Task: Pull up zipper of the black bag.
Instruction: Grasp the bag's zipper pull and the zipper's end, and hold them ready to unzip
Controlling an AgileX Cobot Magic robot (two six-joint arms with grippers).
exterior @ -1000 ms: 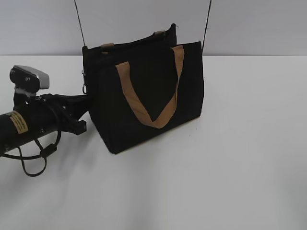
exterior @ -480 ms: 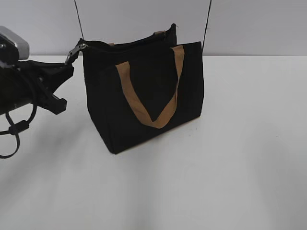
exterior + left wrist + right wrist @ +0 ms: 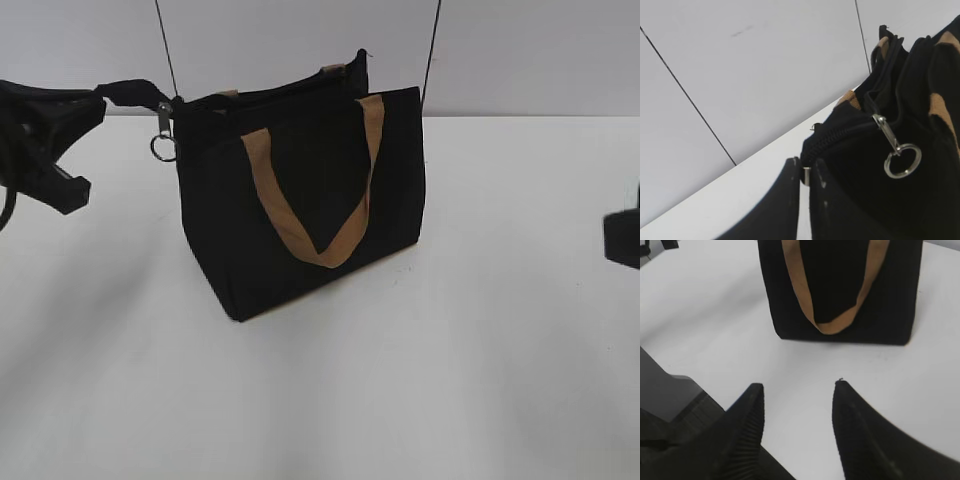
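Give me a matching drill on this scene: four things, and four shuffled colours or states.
1. pull
2. handle
3. left gripper
4. right gripper

A. open, holding nothing
B. tan
C. silvery, hanging loose with its ring
D. pinched on the zip end of the bag

Pairs: 1-C, 2-B, 3-D, 4-A

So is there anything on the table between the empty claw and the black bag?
No. In the right wrist view, only bare white table lies between the open right gripper and the black bag.
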